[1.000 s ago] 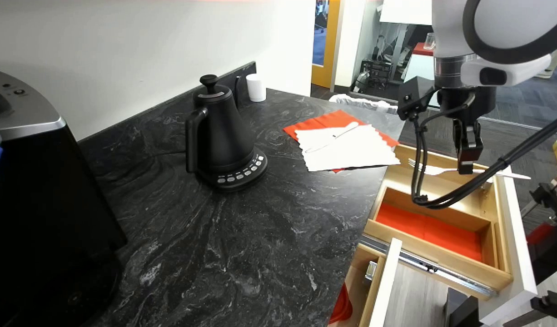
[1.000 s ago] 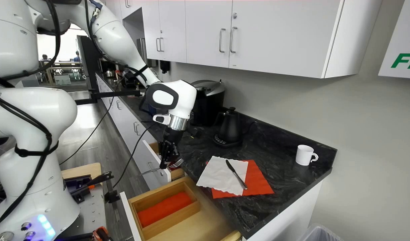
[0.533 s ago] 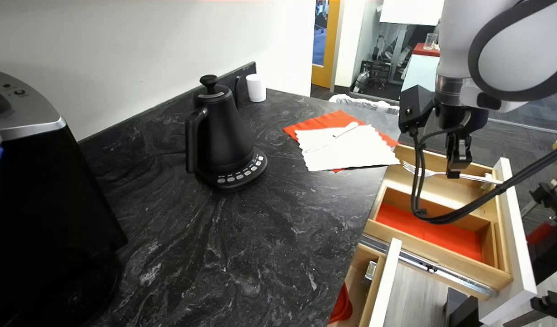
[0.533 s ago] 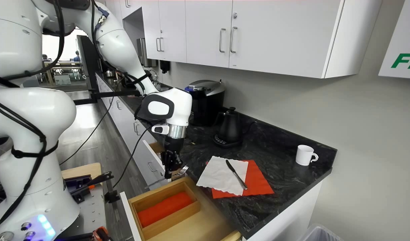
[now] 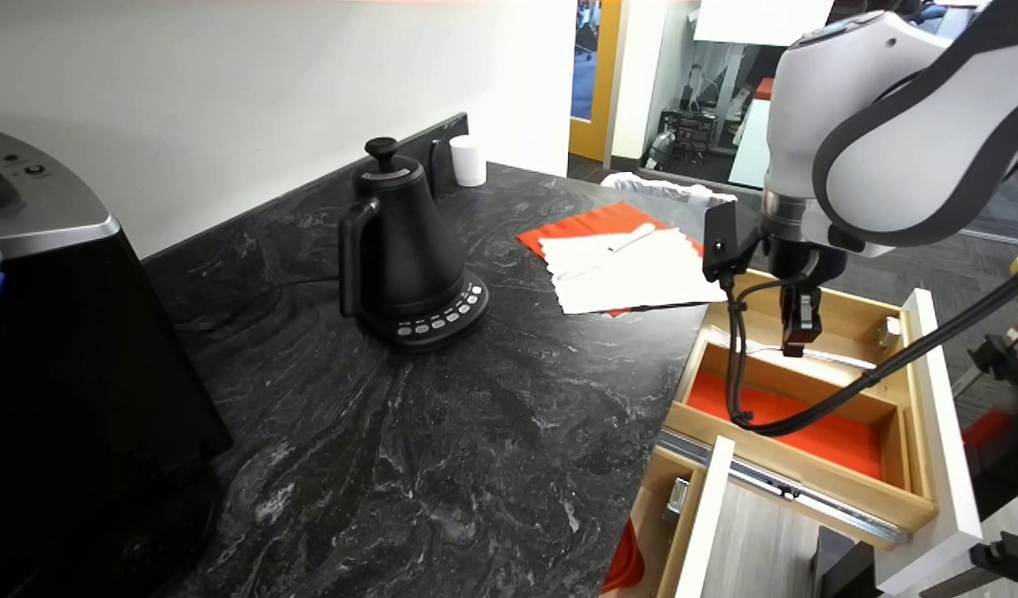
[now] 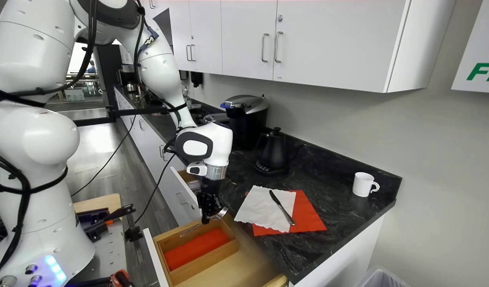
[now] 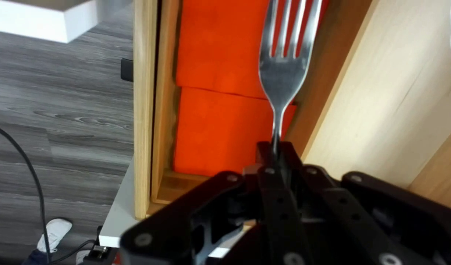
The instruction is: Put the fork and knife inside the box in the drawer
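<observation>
In an exterior view my black tool [image 5: 795,342] points down, holding a slender silvery metal fork [image 5: 841,360] over a pale wood drawer [image 5: 947,432] with a white front, pulled out on the right. The fork's tines point toward the black marbled worktop [image 5: 509,390], its handle toward the drawer front. Just below it, inside the drawer, sits a rectangular light-wood box [image 5: 895,444] with a red-orange bottom; whether the fork touches the box I cannot tell. On the worktop, well to the left, stands a matte black kettle [image 5: 409,241].

In an exterior view a slender dark-and-silvery metal knife [image 6: 282,208] lies slantwise on a white paper sheet [image 6: 260,215], its near end reaching onto the red-orange sheet [image 6: 310,219] underneath. A white mug [image 6: 363,185] stands upright to the right, well apart from both sheets.

In the wrist view my fingers [image 7: 289,151] are closed on the fork just behind its head, the four tines pointing away from me above the box. One wall of the box runs just to the right. On the left, past the drawer's side, shows the grey wood-grain floor [image 7: 78,117].
</observation>
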